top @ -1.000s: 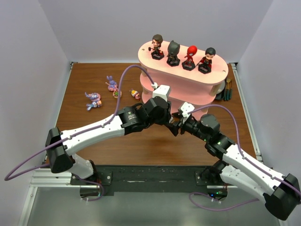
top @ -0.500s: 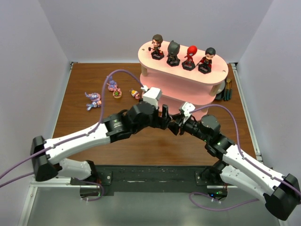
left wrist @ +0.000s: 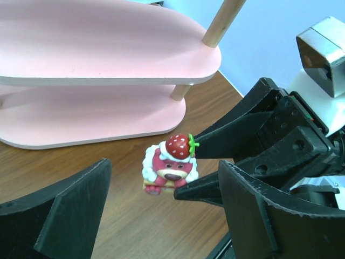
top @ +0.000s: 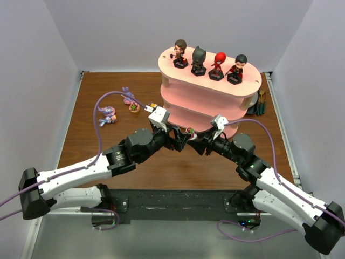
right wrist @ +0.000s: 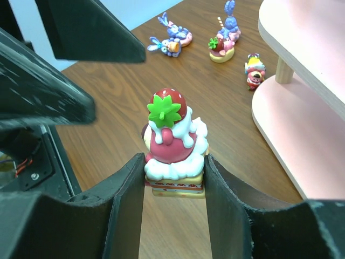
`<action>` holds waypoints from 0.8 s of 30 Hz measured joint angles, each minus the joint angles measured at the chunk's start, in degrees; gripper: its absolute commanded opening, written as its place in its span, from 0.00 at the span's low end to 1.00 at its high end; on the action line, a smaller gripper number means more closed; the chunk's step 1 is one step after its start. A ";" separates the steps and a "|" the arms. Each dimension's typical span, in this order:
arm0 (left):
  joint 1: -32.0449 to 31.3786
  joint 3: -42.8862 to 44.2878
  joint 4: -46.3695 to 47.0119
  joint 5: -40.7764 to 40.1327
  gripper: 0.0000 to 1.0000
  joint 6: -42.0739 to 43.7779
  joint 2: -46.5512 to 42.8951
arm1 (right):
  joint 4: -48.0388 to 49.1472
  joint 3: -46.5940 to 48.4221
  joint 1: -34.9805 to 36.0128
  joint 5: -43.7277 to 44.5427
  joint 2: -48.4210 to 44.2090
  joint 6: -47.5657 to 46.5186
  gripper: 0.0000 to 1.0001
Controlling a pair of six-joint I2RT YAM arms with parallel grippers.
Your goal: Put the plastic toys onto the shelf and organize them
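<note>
My right gripper (right wrist: 173, 178) is shut on a tiny pink bear toy with a strawberry on its head (right wrist: 172, 143) and holds it above the table in front of the shelf (top: 205, 89). My left gripper (left wrist: 161, 216) is open and empty, facing that toy (left wrist: 170, 164) from a short way off. In the top view the two grippers meet near the toy (top: 190, 130). Four big-headed figurines stand on the top board: brown-haired (top: 180, 53), black-masked (top: 199, 60), red-masked (top: 218, 65), black-haired (top: 237, 68). The two pink lower boards (left wrist: 81, 48) show bare.
On the table left of the shelf lie three purple-blue long-eared creatures (top: 108, 115) (top: 128, 95), a tiny green-topped toy (top: 133, 107) and a small red one (right wrist: 254, 70). Dark pens (top: 260, 102) lie at the shelf's right end. White walls stand on three sides.
My left arm has drawn back toward the near left, and its open gripper now stands apart from the pink bear. My right gripper has stayed nearly in place with the toy.
</note>
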 measured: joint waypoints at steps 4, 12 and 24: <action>0.00 -0.42 2.64 -0.02 0.78 -0.09 2.34 | 0.07 -0.02 0.00 -0.02 0.02 0.98 0.00; -0.07 -0.70 4.55 -0.42 0.61 -2.08 6.19 | 0.92 -0.81 0.00 0.00 0.02 2.19 0.00; -0.81 -0.70 4.50 -0.42 0.41 -4.52 8.50 | 1.11 -1.70 0.00 0.11 0.07 2.38 0.00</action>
